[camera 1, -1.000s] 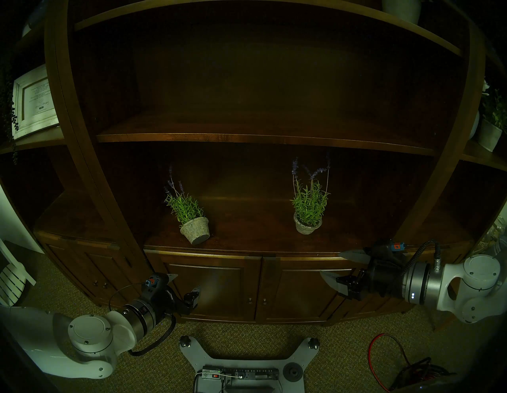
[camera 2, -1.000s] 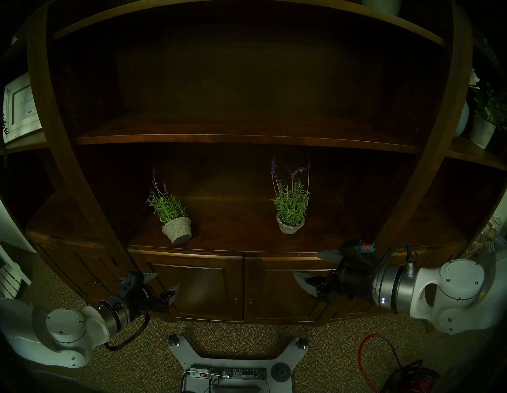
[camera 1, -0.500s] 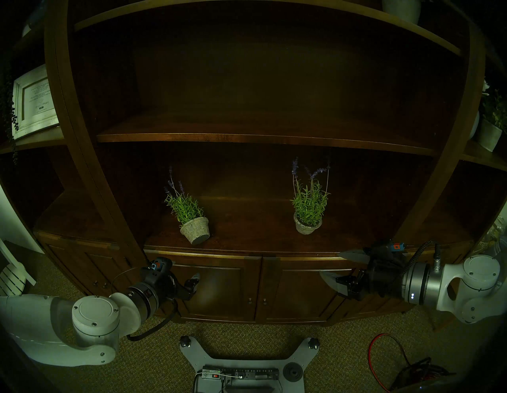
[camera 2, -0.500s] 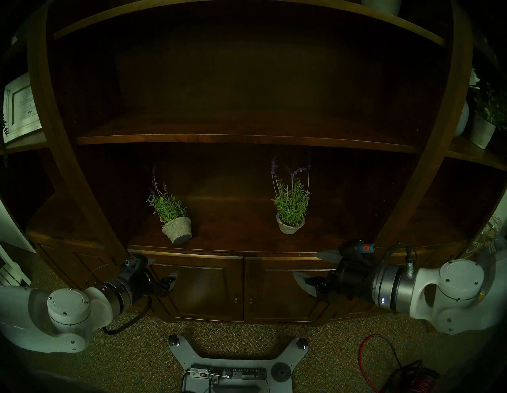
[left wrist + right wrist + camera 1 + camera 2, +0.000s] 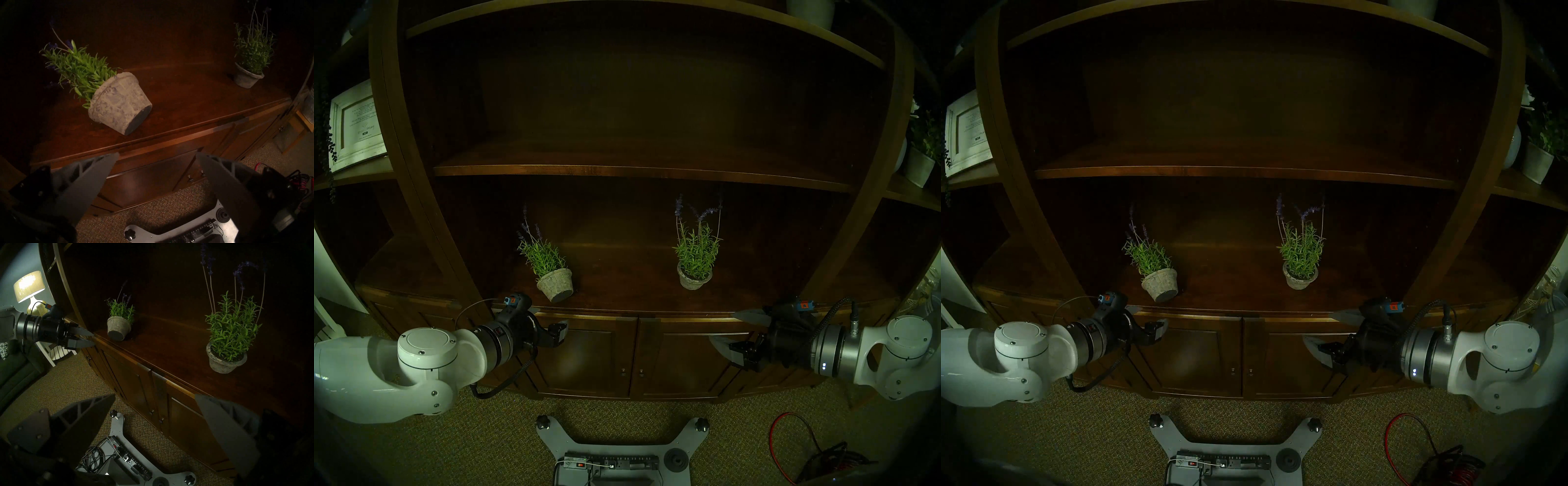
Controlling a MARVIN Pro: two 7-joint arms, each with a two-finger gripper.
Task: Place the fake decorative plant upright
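Observation:
A fake lavender plant in a grey stone-look pot (image 5: pixel 555 287) (image 5: pixel 1160 289) (image 5: pixel 119 103) (image 5: pixel 119 328) lies tipped on the wooden shelf (image 5: pixel 619 295), its base toward the front edge and its leaves leaning back-left. A second such plant (image 5: pixel 694 275) (image 5: pixel 248 78) (image 5: pixel 226 360) stands upright to the right. My left gripper (image 5: pixel 549 319) (image 5: pixel 1149 317) (image 5: pixel 157 153) (image 5: pixel 92 339) is open and empty, just in front of and below the shelf edge, slightly left of the tipped pot. My right gripper (image 5: pixel 723 325) (image 5: pixel 1317 325) (image 5: pixel 155 394) is open and empty, in front of the cabinet at the right.
An upper shelf board (image 5: pixel 619 171) hangs over the plants, and curved wooden posts (image 5: pixel 456 258) flank the bay. Cabinet doors (image 5: pixel 585 359) lie below the shelf edge. My base plate (image 5: pixel 612 448) and a red cable (image 5: pixel 785 437) are on the carpet.
My left arm has risen and moved forward, bringing its open gripper from cabinet-door height up to the shelf edge near the tipped pot. The right arm and both plants have not moved.

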